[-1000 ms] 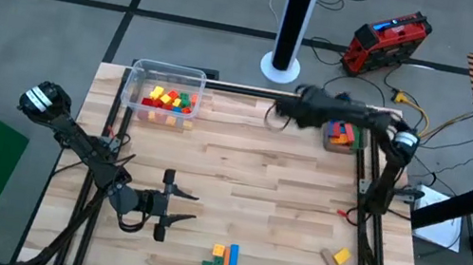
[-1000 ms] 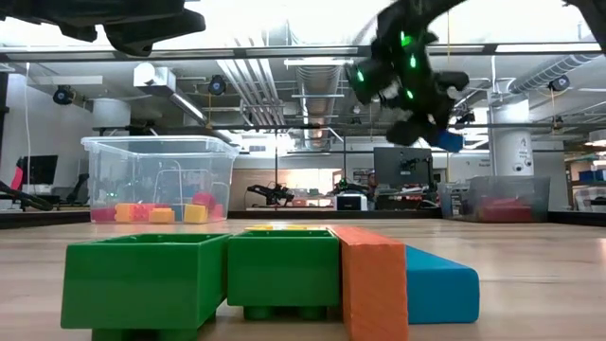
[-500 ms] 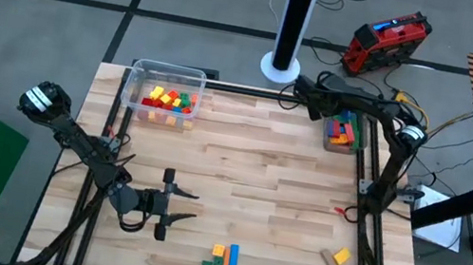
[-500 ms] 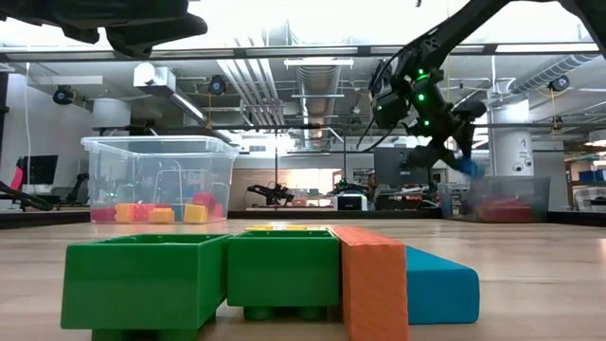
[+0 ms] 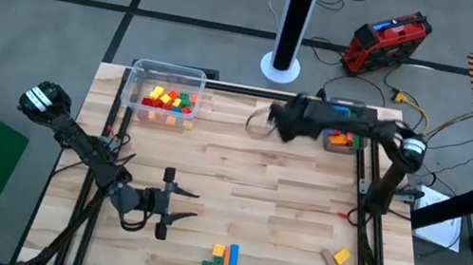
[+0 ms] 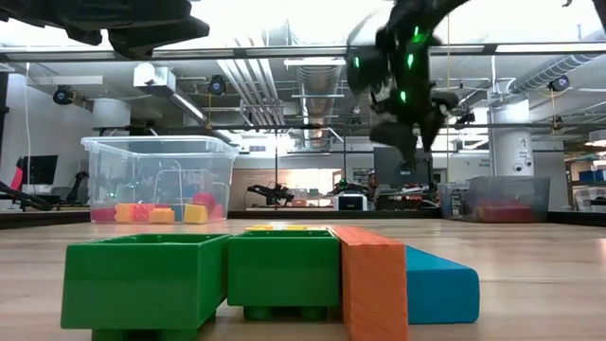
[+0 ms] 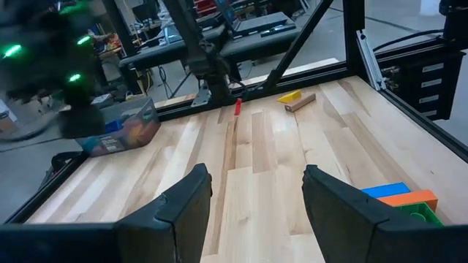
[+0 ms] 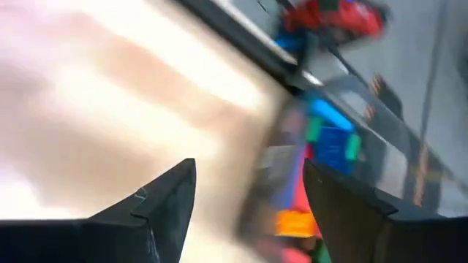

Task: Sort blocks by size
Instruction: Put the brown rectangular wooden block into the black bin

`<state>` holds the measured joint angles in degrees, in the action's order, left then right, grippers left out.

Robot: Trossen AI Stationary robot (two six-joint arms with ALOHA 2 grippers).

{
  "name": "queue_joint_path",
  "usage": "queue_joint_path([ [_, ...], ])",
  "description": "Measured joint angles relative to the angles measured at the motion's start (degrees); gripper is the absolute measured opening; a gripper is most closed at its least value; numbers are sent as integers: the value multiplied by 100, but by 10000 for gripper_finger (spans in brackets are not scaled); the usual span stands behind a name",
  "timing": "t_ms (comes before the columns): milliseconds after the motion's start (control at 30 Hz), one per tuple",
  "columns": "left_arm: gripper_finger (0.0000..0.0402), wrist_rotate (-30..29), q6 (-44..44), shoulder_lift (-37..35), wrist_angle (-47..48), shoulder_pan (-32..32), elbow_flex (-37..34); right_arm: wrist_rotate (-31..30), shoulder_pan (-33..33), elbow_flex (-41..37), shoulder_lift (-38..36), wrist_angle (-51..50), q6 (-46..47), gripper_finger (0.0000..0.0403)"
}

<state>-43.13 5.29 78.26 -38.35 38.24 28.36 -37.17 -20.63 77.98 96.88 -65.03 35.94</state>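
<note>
Since half a second ago, the right gripper has been swung away from the far-right tub and is now held above the table's far middle, between that tub and the clear tub at the far left; the blue block seen at its fingers in the earlier low view is no longer visible there. Its fingers are spread apart with nothing between them, as shown in the right wrist view, where blurred blue, red and orange blocks are seen in the tub beyond. A heap of small red, yellow, orange and green blocks is contained in the clear tub. Near the front edge, a cluster of green, orange and blue blocks lies on the wooden table, and a yellow block is found beside a tan piece at the front right. The left gripper is parked low over the front left of the table, unmoved, its jaws wide and empty.
</note>
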Motion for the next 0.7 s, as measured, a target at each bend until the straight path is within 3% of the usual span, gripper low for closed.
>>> queue_joint_path([
  [200,191,2,-136,0,12,0,0,419,2152,-263,-67,143,200,224],
  [367,191,2,-157,-2,64,0,0,1678,3654,-403,-54,153,1097,213],
  [567,191,2,-154,-2,103,0,0,3378,4999,-414,-62,73,2854,207],
  [700,191,2,-143,-2,105,-9,0,3960,5638,-418,-78,-172,4052,205],
])
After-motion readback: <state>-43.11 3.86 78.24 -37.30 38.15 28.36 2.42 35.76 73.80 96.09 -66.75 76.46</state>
